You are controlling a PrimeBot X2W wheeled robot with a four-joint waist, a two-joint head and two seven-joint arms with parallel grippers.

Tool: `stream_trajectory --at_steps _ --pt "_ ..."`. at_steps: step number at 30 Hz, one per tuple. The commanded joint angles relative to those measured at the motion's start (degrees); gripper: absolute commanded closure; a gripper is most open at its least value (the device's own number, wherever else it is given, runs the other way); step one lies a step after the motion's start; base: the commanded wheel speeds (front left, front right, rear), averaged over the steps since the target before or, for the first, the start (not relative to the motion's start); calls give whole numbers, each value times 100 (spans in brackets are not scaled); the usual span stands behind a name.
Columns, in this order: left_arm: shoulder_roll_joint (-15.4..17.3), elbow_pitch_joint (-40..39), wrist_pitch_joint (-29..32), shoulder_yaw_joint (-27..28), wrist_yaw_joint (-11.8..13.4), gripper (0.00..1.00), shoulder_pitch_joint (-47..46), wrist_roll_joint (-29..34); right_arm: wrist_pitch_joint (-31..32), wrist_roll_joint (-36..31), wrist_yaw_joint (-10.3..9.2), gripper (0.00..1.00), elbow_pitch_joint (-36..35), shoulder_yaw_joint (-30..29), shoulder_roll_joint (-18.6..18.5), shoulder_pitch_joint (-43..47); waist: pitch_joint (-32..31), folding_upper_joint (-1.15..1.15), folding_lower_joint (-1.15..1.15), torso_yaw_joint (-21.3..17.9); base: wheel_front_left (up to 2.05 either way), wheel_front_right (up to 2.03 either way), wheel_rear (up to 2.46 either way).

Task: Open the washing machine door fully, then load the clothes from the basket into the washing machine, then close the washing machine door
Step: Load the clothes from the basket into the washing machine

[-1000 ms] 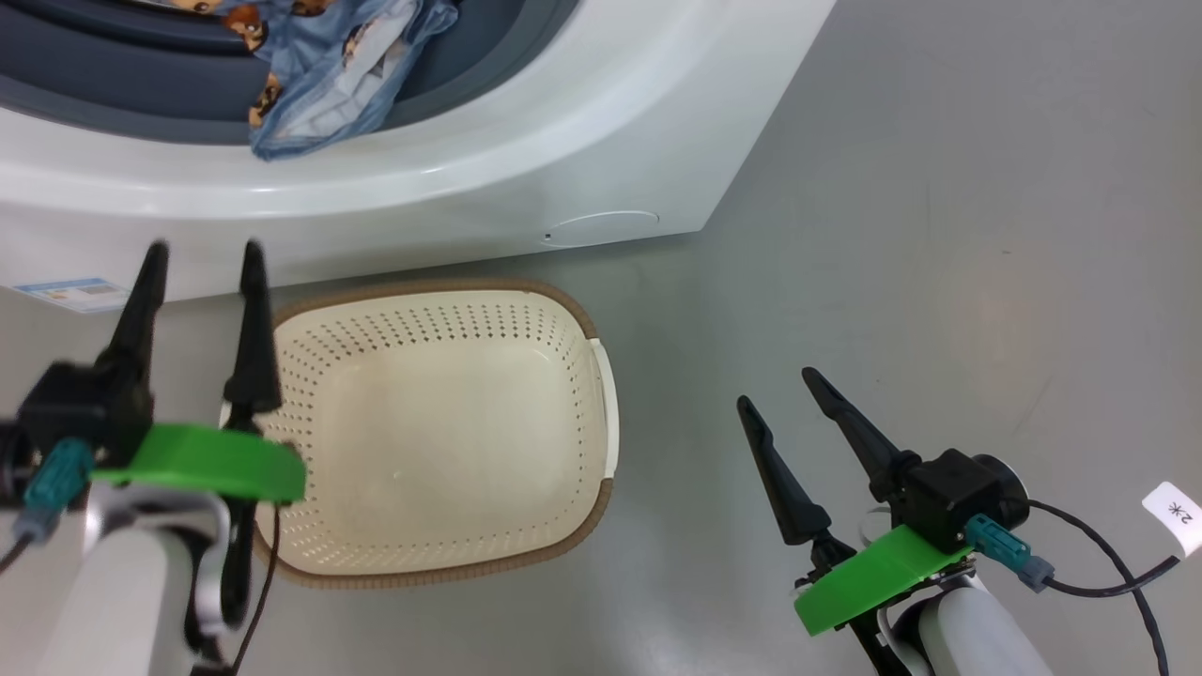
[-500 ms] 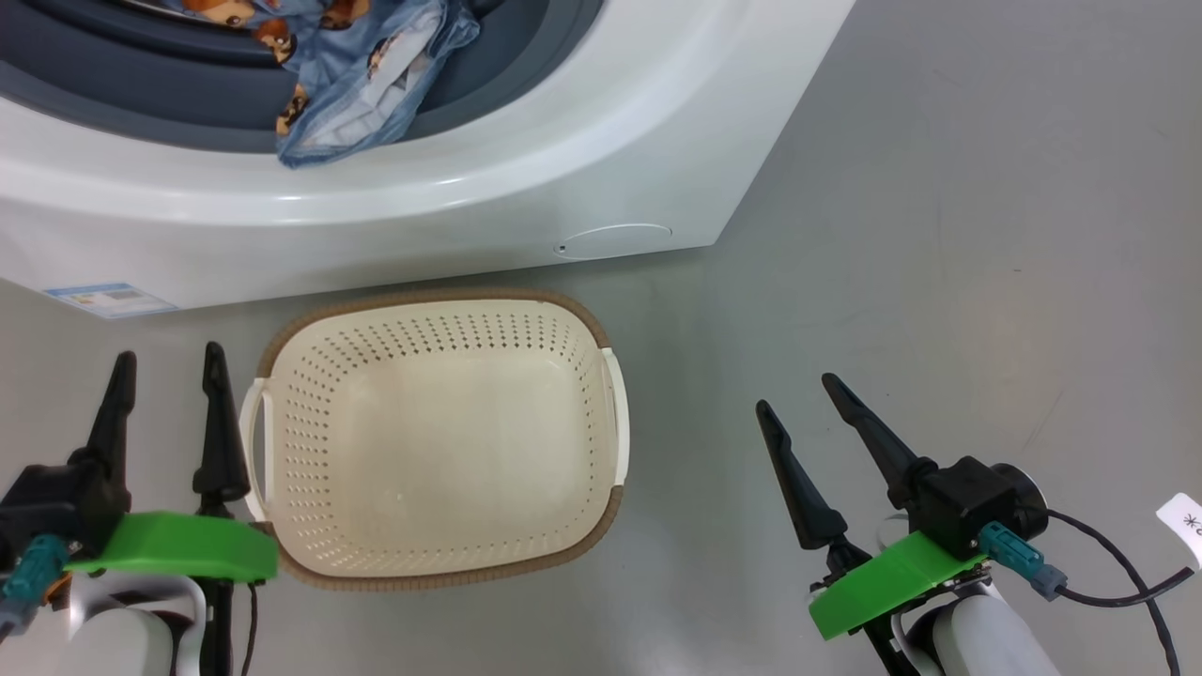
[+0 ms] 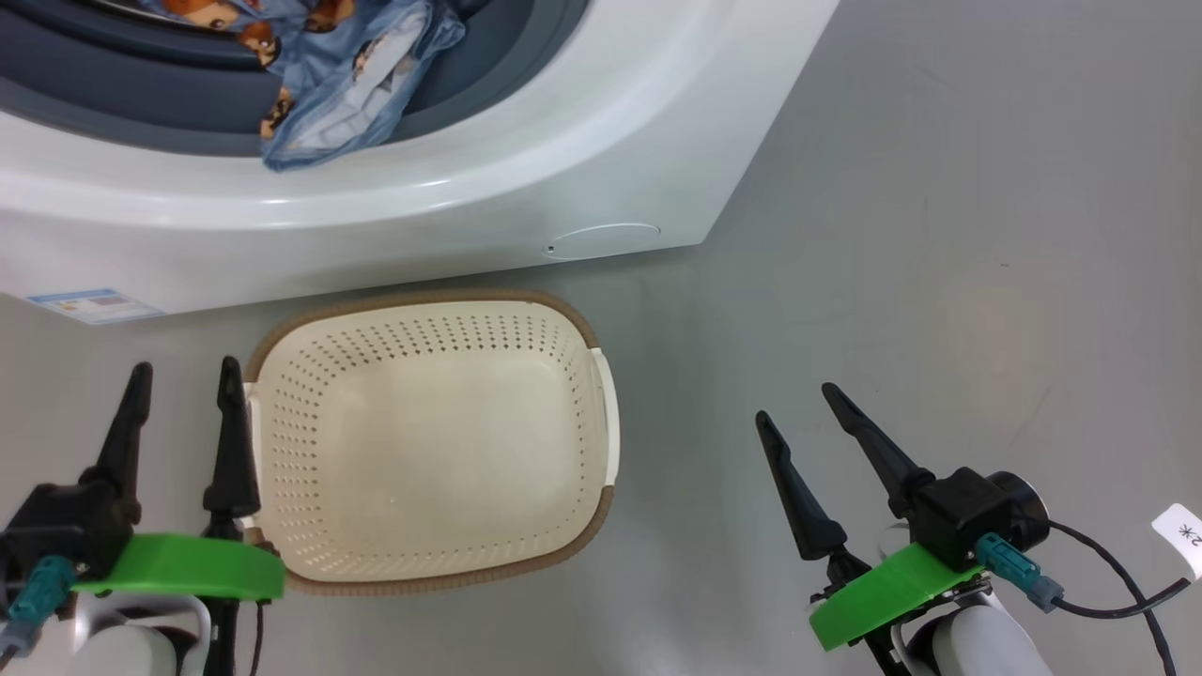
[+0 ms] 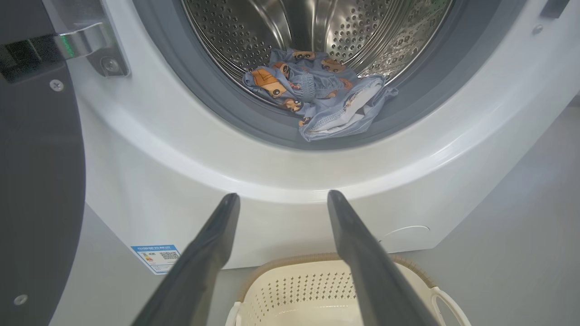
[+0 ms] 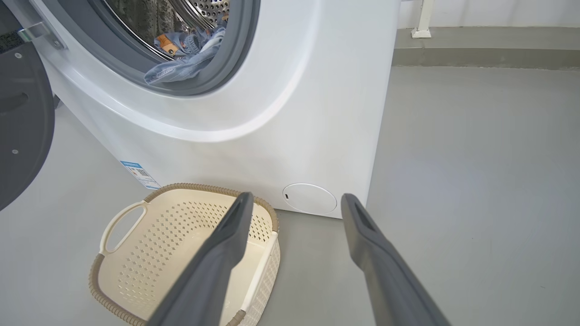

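Left tool [image 3: 185, 366] has drawn back beside the basket [image 3: 413, 329]; it and the right tool [image 3: 796, 404] gape empty.

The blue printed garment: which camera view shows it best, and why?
The left wrist view: it looks straight into the steel drum, so the whole garment shows. The head view crops it at the top edge; the right wrist view shows it small, from the side.

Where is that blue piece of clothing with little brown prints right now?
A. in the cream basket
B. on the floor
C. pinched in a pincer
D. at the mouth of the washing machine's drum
D: the blue garment lies in the drum, a fold over the grey gasket; the basket is bare, and the left pincer and right pincer stand open.
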Motion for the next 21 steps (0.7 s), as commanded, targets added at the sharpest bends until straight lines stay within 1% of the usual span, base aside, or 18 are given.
stream_trajectory --at_steps 1,6,11,16,17,21 --pt "189 -108 -36 187 -35 0 -160 113 -68 10 9 0 -136 180 29 82 36 0 0 -71 0 0 0" --pt "336 -132 181 88 -80 0 -488 199 -68 83 9 0 -136 232 29 53 89 0 0 -205 0 0 0" --pt "470 -170 674 -97 -135 0 -1022 306 -68 198 9 0 -138 327 29 -12 154 0 0 -365 0 0 0" --pt "537 57 1223 -289 -195 0 -1737 383 -68 334 9 0 -147 463 29 -79 241 0 0 -565 0 0 0" --pt "537 57 1223 -289 -195 0 -1737 383 -68 334 9 0 -147 463 29 -79 241 0 0 -565 0 0 0" --pt "624 401 1610 -432 -212 0 -2534 534 -68 471 9 0 -163 595 29 -111 330 0 0 -781 0 0 0"
